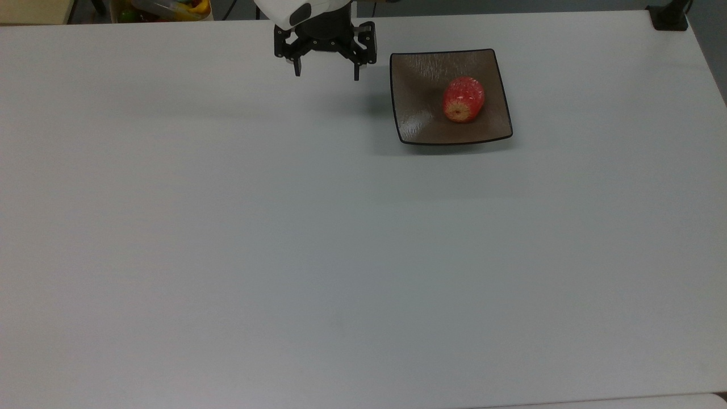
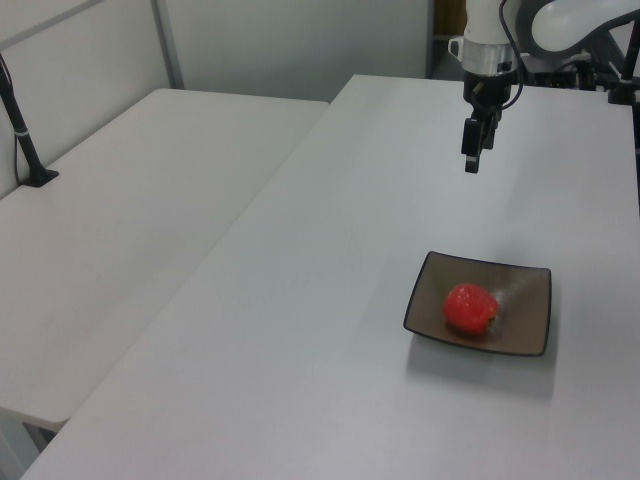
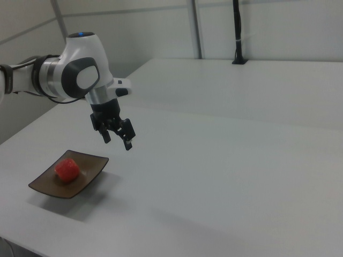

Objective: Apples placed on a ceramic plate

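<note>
Pincer (image 1: 326,74) fingers stand spread apart with nothing between them, hanging above the bare white table (image 1: 284,238) and pointing down at it. In the top view the pincer sits near the far edge of the table, just to the left of the ceramic plate (image 1: 417,122) and clear of it. In the left view the pincer (image 2: 471,164) hangs well beyond the plate (image 2: 525,330), toward the far end of the table (image 2: 300,330); in the right view the pincer (image 3: 117,140) is up and to the right of the plate (image 3: 88,171), with the white arm (image 3: 80,75) reaching in from the right view's left.

One apple (image 1: 463,99) lies on the one plate. It is red with pale speckles, tipped on its side so that its yellowish end faces the near edge of the table in the top view. It rests slightly right of the plate's middle in the top view, touching the plate's surface and apart from every rim. In the left view the apple (image 2: 470,308) sits left of the plate's middle, and in the right view the apple (image 3: 67,169) lies toward the plate's left half.

One black post base (image 1: 669,17) stands at the far right corner of the table in the top view. One container of coloured items (image 1: 164,8) lies beyond the table's far left edge.
</note>
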Tool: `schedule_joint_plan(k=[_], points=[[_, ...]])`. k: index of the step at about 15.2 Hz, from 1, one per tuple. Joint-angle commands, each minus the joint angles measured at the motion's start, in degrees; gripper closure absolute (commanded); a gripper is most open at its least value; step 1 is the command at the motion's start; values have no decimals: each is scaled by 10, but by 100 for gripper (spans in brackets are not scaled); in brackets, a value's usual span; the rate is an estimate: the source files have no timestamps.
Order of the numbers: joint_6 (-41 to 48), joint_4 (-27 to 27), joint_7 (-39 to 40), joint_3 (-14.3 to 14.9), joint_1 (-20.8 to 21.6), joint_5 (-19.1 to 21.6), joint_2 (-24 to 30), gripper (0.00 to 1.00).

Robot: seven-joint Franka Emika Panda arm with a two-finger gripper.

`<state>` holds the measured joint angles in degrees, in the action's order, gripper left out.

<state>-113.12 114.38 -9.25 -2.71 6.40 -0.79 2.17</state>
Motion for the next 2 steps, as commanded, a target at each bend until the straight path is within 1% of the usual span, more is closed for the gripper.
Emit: schedule_joint_plan(k=[1,2], points=[[-10,4,1,-1,0,9,0,0],[-14,3,2,-1,2,9,-3,0]])
